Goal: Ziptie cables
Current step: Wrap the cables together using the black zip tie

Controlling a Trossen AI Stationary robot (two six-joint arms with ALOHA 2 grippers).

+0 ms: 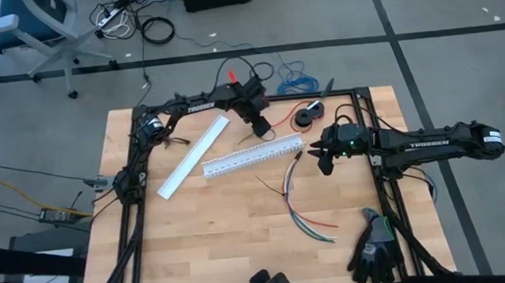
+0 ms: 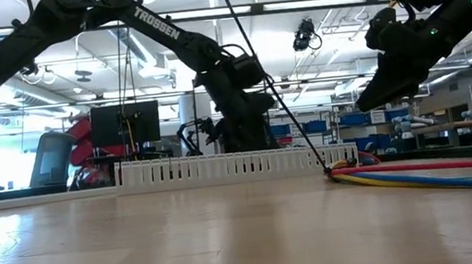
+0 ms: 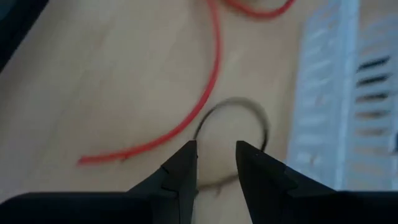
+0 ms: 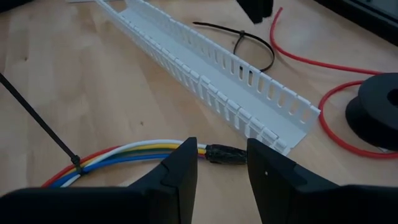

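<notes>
The cables (image 1: 306,211), a bunch of red, yellow, green, blue and white wires (image 4: 124,154), lie on the wooden table with their black-sleeved end (image 4: 224,154) toward the far side. A black ziptie (image 4: 76,160) circles them, and its tail (image 2: 270,76) slants up. My right gripper (image 1: 324,160) hovers open above the sleeved end, clear of it, as the low view shows (image 2: 388,76). A second black ziptie, looped (image 4: 256,45), lies beyond the white duct. My left gripper (image 3: 216,149) stands over that loop (image 3: 235,106) with a narrow gap between its fingers; no touch shows.
A white slotted duct (image 1: 253,155) lies across the middle, its flat lid (image 1: 193,157) to the left. A black spool (image 1: 309,115) with loose red wire (image 3: 208,81) sits at the far side. Dark gloves (image 1: 374,249) lie near the right front corner. A black frame (image 1: 130,181) borders the table.
</notes>
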